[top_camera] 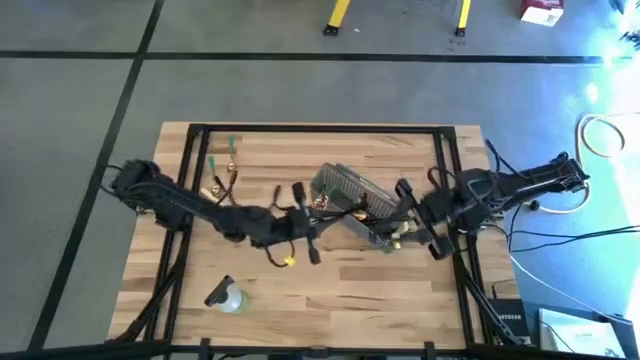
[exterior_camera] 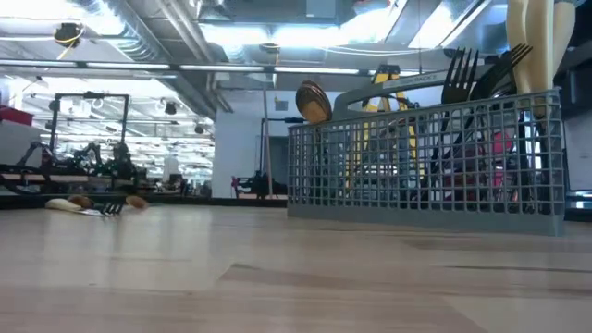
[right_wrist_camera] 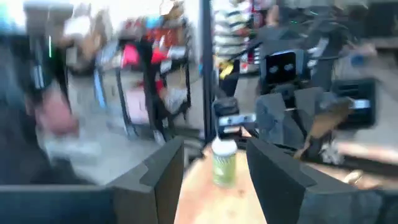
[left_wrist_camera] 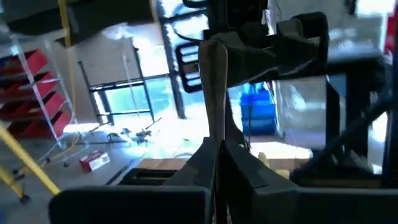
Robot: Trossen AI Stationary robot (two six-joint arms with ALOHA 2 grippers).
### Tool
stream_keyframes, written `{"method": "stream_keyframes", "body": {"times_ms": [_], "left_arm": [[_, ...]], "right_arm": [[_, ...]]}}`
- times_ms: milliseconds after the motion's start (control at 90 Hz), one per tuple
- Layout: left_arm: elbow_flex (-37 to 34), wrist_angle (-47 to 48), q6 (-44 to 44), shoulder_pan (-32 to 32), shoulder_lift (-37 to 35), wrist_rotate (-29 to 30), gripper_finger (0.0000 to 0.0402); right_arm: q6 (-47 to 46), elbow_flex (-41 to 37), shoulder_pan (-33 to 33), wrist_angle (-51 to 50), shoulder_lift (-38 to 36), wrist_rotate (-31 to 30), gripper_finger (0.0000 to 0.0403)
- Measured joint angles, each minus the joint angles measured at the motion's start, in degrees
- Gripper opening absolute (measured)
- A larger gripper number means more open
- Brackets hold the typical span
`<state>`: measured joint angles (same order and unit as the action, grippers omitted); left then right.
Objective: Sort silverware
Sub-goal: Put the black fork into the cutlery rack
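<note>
A grey wire-mesh basket stands mid-table with black forks and a gold spoon sticking up from it. My left gripper is beside the basket's left end, shut on a slim tan utensil. My right gripper hovers open at the basket's right end, with nothing between its fingers. Loose silverware, tan, black and green, lies flat on the table at the far left. My left gripper pinches the tan utensil between its two fingers, and the flat slim shaft sticks out past the fingertips, in line with them. Which end of the utensil is in the fingers cannot be told. The utensil is lifted clear of the table.
A small clear bottle lies near the table's front left and shows straight ahead in the right wrist view. A black frame runs round the tabletop. Bare wood lies between the bottle and the basket.
</note>
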<state>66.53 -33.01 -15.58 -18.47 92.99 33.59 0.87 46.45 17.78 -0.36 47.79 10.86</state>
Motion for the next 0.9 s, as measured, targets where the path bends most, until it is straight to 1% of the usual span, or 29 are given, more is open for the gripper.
{"method": "stream_keyframes", "body": {"times_ms": [100, 211, 278, 322, 389, 467, 544, 656, 722, 900], "left_arm": [[7.9, 12.8, -3.7, 0.7, 1.5, -2.0, 0.0000], [16.9, 25.0, -8.1, 1.6, 3.4, -3.2, 0.0000], [21.3, 29.2, -11.2, 2.2, 4.7, -3.9, 0.0000], [23.8, 31.4, -13.5, 2.8, 5.4, -4.6, 0.0000], [27.1, 34.1, -16.3, 3.8, 6.7, -6.7, 0.0000], [30.6, 37.4, -19.2, 5.5, 8.4, -9.1, 0.0000], [33.4, 40.2, -22.7, 7.3, 10.6, -10.1, 0.0000], [35.6, 43.8, -29.6, 9.4, 13.5, -10.2, 0.0000], [36.0, 44.9, -34.3, 10.2, 14.6, -9.7, 0.0000], [36.1, 44.6, -48.6, 10.0, 16.4, -5.5, 0.0000]], "right_arm": [[7.1, 0.0, 2.9, -3.5, -2.1, -4.1, 0.0159], [10.5, 2.6, 6.0, -12.4, -5.1, -9.8, 0.0159], [11.0, 4.7, 8.1, -19.4, -7.1, -13.6, 0.0159], [10.8, 5.9, 9.4, -22.4, -8.3, -16.1, 0.0159], [9.9, 6.4, 11.1, -24.4, -9.8, -19.4, 0.0159], [9.4, 6.4, 12.4, -24.6, -10.7, -22.1, 0.0159], [8.3, 6.7, 13.1, -26.1, -10.6, -24.8, 0.0159], [7.2, 9.3, 13.4, -34.4, -10.3, -26.6, 0.0159], [5.3, 10.8, 13.4, -37.4, -10.2, -28.3, 0.0159], [2.4, 12.4, 13.3, -38.3, -9.7, -34.8, 0.0159]]}}
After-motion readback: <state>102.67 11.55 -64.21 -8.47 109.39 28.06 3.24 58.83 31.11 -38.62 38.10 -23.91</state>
